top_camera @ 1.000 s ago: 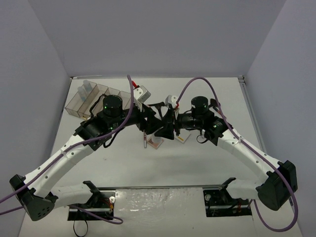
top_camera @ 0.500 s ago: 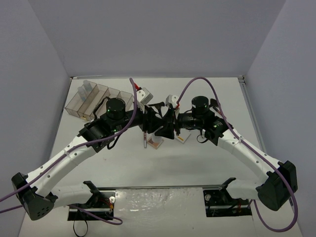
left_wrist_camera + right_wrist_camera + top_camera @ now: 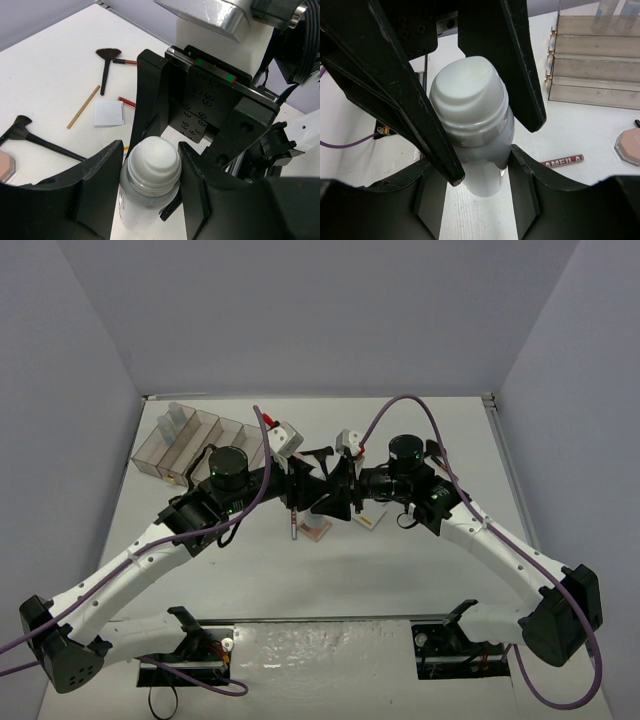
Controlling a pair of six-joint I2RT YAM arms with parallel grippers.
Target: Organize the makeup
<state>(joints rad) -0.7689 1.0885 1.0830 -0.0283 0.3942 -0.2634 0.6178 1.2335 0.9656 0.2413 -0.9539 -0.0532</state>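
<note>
Two arms meet over the middle of the white table (image 3: 430, 575), and both have hold of one bottle. At the far left rear stands the clear organizer tray (image 3: 190, 436), its compartments in a row, well apart from the grippers. The left arm (image 3: 150, 550) slants in from the left. The left gripper (image 3: 150, 150) is drawn in narrow on the bottle (image 3: 150, 175), with a finger (image 3: 97, 190) against each side of the white domed cap. The bottle, pale and clear below that cap, sits at the centre between the two grippers and is mostly hidden from above. Its base does not touch the table. Facing it from the right, the right gripper (image 3: 472, 167) clamps the lower body of the same bottle, and the right arm (image 3: 500, 550) runs off to the right behind it.

Just in front of the grippers lie a thin pencil (image 3: 292, 524), a square pink-brown palette (image 3: 318, 531) and a white and yellow pad (image 3: 370, 522). The left wrist view also shows a black fan brush (image 3: 106, 57) and a white square pad (image 3: 108, 113) farther back. The right wrist view shows a red pencil (image 3: 562, 160) and a pink compact (image 3: 627, 146) near the tray
</note>
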